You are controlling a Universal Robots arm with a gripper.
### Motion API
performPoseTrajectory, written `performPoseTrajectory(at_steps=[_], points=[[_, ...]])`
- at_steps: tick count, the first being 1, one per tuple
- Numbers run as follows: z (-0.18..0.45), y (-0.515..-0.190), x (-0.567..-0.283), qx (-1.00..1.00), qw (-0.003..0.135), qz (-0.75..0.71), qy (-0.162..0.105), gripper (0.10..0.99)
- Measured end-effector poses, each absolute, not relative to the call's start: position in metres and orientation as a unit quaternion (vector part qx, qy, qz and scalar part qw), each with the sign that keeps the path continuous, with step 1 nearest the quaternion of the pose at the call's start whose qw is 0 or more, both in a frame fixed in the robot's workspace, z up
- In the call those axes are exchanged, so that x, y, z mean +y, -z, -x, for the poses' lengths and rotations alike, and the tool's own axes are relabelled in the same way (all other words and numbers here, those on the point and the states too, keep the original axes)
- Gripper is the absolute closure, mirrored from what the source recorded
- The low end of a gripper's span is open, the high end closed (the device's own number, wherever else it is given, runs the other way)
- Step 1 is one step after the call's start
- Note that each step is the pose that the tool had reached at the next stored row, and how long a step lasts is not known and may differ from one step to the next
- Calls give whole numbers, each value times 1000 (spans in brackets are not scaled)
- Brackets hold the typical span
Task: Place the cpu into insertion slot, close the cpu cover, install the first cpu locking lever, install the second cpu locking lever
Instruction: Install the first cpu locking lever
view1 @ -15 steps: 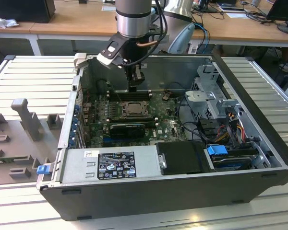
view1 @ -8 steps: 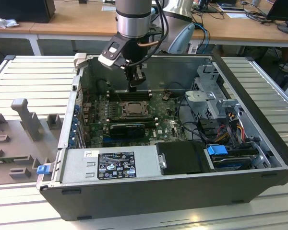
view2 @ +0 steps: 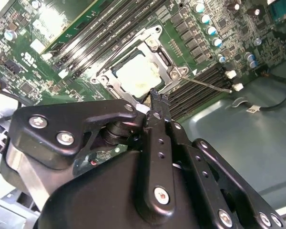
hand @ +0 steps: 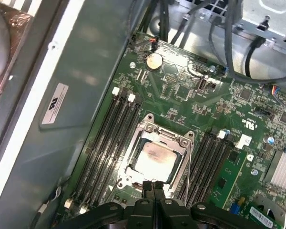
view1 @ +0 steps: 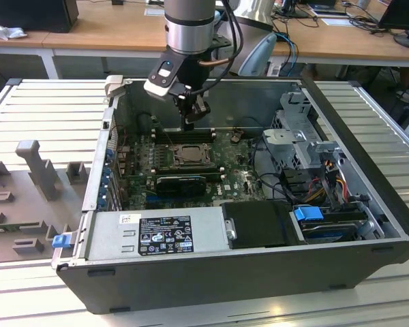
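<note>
The cpu (hand: 152, 160) sits in the insertion slot (view1: 188, 154), near the centre of the exterior view. The cpu cover (hand: 166, 135) lies flat around it, so the first 2 steps look done. 1 thin locking lever (view2: 209, 85) runs out from a socket corner across the memory slots (view2: 190, 95). I judge it not latched, though its hook is too small to tell, and the other lever I cannot make out. The tool (hand: 154, 187) hangs just above the socket's edge, fingers pressed together and holding nothing.
</note>
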State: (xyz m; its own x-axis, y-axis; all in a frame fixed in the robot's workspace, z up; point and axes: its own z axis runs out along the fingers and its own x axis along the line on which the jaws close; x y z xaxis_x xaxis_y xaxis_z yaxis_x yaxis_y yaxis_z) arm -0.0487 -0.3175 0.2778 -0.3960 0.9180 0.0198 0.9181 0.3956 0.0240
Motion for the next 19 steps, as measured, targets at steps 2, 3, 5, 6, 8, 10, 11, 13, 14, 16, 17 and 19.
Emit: performPoseTrajectory(at_steps=[2, 3, 5, 6, 8, 10, 11, 13, 14, 16, 17, 19], points=[[49, -278, -317, -840, 2, 543, 16, 980], [49, -278, -317, -842, 2, 540, 16, 980], [49, -278, -317, -847, 2, 532, 15, 980], [49, -278, -317, -849, 2, 528, 15, 980], [49, -278, -317, -854, 2, 521, 15, 980], [49, -278, -317, -859, 2, 511, 15, 980], [49, -278, -317, -861, 2, 508, 15, 980], [49, -278, -317, -864, 3, 503, 15, 980], [49, -278, -317, -865, 3, 501, 15, 980], [49, -278, -317, -868, 3, 496, 15, 980], [49, -278, -317, -869, 3, 494, 15, 980], [49, -278, -317, -872, 3, 490, 15, 980]])
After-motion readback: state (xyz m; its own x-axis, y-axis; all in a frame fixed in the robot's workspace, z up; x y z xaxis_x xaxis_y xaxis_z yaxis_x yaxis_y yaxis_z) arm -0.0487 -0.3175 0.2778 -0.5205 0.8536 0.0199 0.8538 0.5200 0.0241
